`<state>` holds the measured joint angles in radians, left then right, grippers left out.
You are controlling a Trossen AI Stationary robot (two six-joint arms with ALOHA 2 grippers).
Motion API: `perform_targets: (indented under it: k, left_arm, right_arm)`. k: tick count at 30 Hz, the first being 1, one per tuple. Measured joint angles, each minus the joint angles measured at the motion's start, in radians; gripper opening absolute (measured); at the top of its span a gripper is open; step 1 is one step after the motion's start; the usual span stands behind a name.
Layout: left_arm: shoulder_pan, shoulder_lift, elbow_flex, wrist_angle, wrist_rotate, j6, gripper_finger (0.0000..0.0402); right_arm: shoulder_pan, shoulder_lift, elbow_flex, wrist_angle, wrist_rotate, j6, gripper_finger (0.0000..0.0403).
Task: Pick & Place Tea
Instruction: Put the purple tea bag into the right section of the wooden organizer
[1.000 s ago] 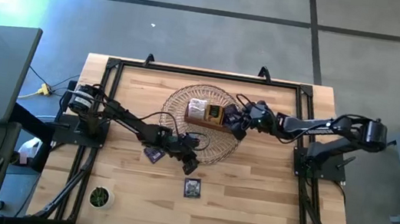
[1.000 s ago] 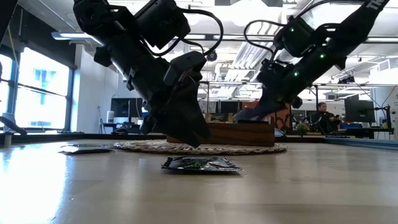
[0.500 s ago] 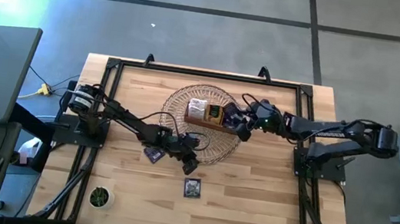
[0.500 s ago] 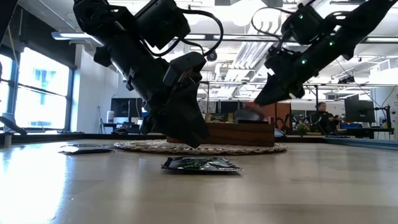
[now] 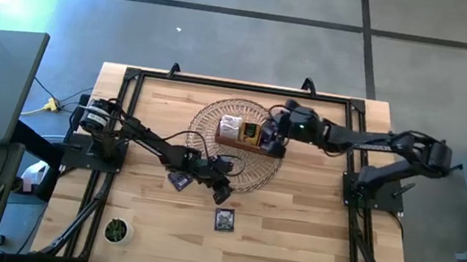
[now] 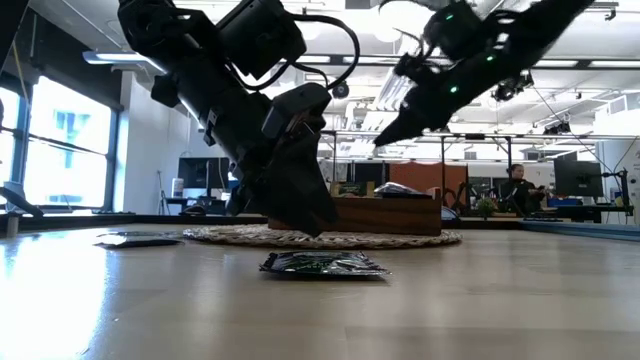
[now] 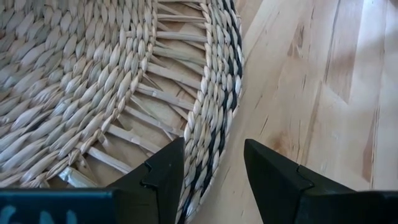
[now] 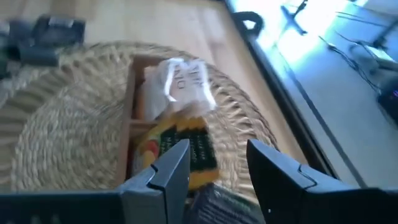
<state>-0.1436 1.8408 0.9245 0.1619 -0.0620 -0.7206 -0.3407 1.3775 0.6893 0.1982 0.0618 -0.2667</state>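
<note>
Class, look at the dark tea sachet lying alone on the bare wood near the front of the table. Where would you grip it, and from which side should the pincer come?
Take the dark sachet by one edge, coming straight down from above. It lies flat on the table, so a sideways approach finds nothing to pinch. Its slightly puffed edges, seen in the low view, probably give the fingers a little purchase. Nothing crowds it.

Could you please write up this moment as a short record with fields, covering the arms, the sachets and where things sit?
left gripper: open, empty, low over the near rim of the woven basket
right gripper: open, empty, raised above the wooden box
wooden box: on the woven basket, holding white and orange sachets
loose sachets: dark sachet on the bare table in front of the basket; another sachet beside the left arm
potted plant: near-left corner of the table
</note>
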Motion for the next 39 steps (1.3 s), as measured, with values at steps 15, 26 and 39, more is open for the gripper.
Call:
perform_targets:
  k: [15, 26, 39]
  left_arm:
    - [0.000, 0.000, 0.000, 0.000, -0.001, 0.009, 0.0166]
    - [0.000, 0.000, 0.000, -0.007, 0.000, 0.009, 0.0166]
    - [0.000, 0.000, 0.000, -0.008, -0.001, 0.009, 0.0166]
  right_arm:
    - [-0.184, 0.319, 0.515, -0.716, -0.251, -0.231, 0.0139]
    - [-0.223, 0.411, 0.520, -0.742, -0.230, -0.232, 0.0134]
    - [-0.187, 0.401, 0.519, -0.888, -0.270, -0.183, 0.0118]
